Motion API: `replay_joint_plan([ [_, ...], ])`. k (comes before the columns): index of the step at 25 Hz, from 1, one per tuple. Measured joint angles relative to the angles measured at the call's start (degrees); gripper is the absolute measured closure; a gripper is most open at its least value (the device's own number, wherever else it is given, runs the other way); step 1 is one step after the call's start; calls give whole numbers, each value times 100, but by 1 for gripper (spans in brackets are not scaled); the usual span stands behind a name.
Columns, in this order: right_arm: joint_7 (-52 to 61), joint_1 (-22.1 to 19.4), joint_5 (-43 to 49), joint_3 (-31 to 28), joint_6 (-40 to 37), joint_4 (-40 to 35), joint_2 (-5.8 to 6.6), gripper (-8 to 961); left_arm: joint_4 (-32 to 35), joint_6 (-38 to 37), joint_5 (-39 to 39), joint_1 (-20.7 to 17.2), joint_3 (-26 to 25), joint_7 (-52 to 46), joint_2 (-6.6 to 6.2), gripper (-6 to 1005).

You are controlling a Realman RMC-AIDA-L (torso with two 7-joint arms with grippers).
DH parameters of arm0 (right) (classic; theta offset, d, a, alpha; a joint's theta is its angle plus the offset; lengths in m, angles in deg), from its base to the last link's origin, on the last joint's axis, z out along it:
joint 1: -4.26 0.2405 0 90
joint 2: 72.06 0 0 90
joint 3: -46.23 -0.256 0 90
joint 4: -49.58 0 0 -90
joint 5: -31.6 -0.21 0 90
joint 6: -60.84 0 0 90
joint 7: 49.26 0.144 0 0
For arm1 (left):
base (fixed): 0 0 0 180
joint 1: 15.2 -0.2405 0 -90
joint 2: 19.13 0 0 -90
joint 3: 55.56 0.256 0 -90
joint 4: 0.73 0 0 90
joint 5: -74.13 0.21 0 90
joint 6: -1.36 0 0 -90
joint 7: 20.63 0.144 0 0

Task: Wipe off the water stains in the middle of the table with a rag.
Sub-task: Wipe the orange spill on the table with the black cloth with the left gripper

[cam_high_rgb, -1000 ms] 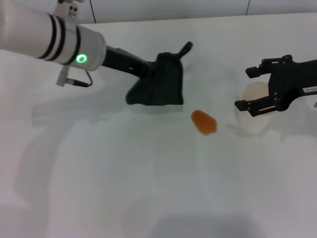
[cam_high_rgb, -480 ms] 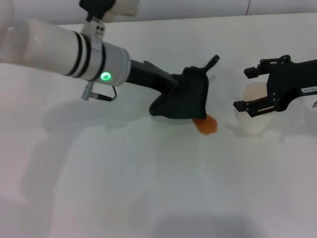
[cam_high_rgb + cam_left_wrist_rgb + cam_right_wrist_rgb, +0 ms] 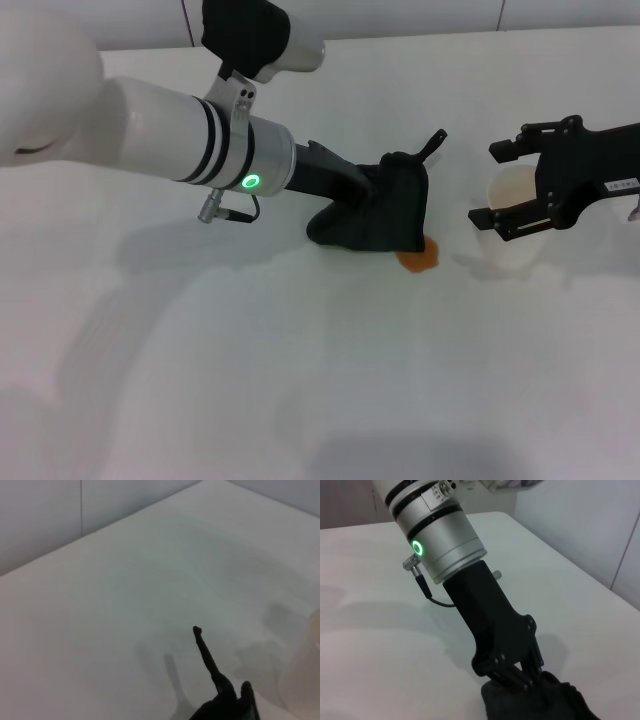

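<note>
The black rag [image 3: 388,212] hangs bunched over the white table [image 3: 300,380], its thin tail [image 3: 434,143] pointing up and away. My left gripper [image 3: 368,196] is shut on the rag and lowers it. The rag's near right edge covers part of the orange water stain [image 3: 421,259], which shows only as a small crescent. The left wrist view shows the rag's tail [image 3: 207,656] and top [image 3: 227,709]. The right wrist view shows the left gripper [image 3: 519,679] pinching the rag [image 3: 540,704]. My right gripper [image 3: 497,182] is open and idle at the right.
A translucent whitish cup [image 3: 512,240] stands just right of the stain, under the right gripper's fingers; it also shows faintly in the left wrist view [image 3: 309,672]. The table's far edge meets a wall [image 3: 400,15].
My left arm has carried the rag to the right and down, from left of the stain to above it. The stain is now mostly covered. The right arm has not moved.
</note>
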Motion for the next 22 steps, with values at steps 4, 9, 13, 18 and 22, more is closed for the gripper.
replay_joint_plan([
  [4,4,-5,0,17,0,3,0,86,-4,161,7,23,136,-99,0,921],
  [9,2,-24,0,18,0,3,0,86,-4,152,13,61,286,-125,-5,922],
  [13,-15,-27,0,17,0,3,0,86,-4,-15,33,113,453,-129,-21,922],
  [18,-24,-32,0,17,-1,3,0,86,38,-162,93,157,601,-108,-33,923],
  [22,-25,-46,0,18,-1,3,8,86,192,-220,108,143,665,-24,-36,923],
])
